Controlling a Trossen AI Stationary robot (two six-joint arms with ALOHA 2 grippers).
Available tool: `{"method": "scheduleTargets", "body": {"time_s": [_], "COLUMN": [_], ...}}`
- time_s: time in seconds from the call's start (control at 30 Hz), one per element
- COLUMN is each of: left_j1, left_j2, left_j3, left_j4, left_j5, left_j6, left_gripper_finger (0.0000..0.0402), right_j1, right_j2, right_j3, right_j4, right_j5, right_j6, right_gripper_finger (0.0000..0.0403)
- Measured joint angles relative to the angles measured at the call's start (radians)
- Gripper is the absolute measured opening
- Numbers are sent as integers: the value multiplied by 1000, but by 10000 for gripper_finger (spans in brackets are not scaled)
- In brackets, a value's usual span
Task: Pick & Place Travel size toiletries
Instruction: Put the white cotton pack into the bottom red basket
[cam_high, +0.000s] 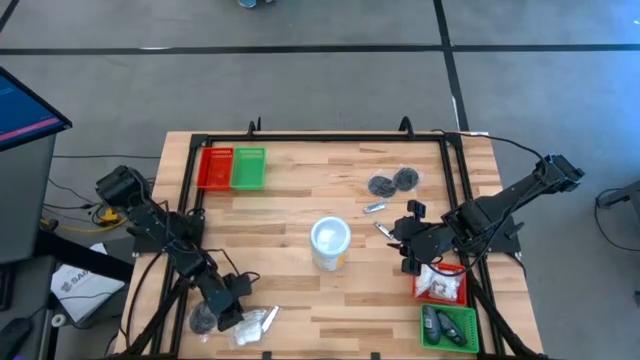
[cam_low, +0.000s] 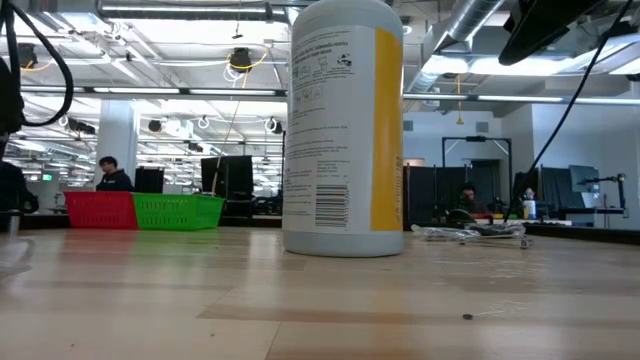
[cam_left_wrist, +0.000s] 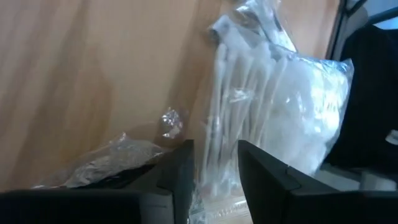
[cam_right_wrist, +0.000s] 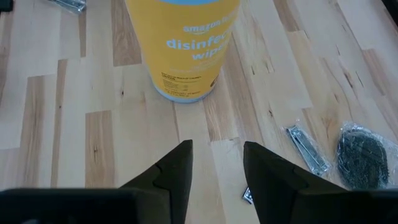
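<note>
A white crinkly sachet (cam_high: 256, 324) lies flat on the table near its near-left corner, with a dark grey round piece (cam_high: 203, 318) beside it. My left gripper (cam_high: 233, 316) points down at a slant, its fingers open on either side of the sachet's end (cam_left_wrist: 217, 155). The wrapped dark piece (cam_left_wrist: 112, 158) lies by one finger. My right gripper (cam_high: 408, 240) hangs open and empty above the table, right of the tub of wipes. Two more dark round pieces (cam_high: 392, 182) and two nail clippers (cam_high: 379, 218) lie on the table at the far right. My left gripper has the sachet's narrow end (cam_left_wrist: 216, 177) in the gap between its two fingers (cam_left_wrist: 180, 180), coming from above at a slant. The sachet lies on the table. Whether the fingers touch it I cannot tell.
A red tray (cam_high: 214, 168) and a green tray (cam_high: 248, 168) stand at the far left. Another red tray (cam_high: 440, 283) and green tray (cam_high: 447, 327) at the near right hold small items. A black frame (cam_high: 190, 175) borders the table.
</note>
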Motion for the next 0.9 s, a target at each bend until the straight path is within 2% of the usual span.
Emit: {"method": "scheduleTargets", "body": {"time_s": [0.17, 0.3, 0.37, 0.5, 0.9], "left_j1": [3, 4, 3, 4, 5], "left_j2": [80, 81, 65, 14, -159], "left_j3": [4, 2, 1, -4, -4], "left_j4": [71, 83, 75, 44, 33], "left_j5": [108, 120, 103, 27, -117], "left_j6": [6, 7, 22, 58, 99], "left_gripper_finger": [92, 27, 11, 4, 1], "right_j1": [0, -6, -6, -6, -9], "right_j2": [0, 0, 0, 0, 24], "right_j3": [0, 0, 0, 0, 0], "right_j4": [0, 1, 1, 1, 8], "right_j5": [0, 0, 1, 1, 4], "right_j6": [-1, -24, -25, -27, -36], "right_gripper_finger": [132, 134, 133, 132, 133]}}
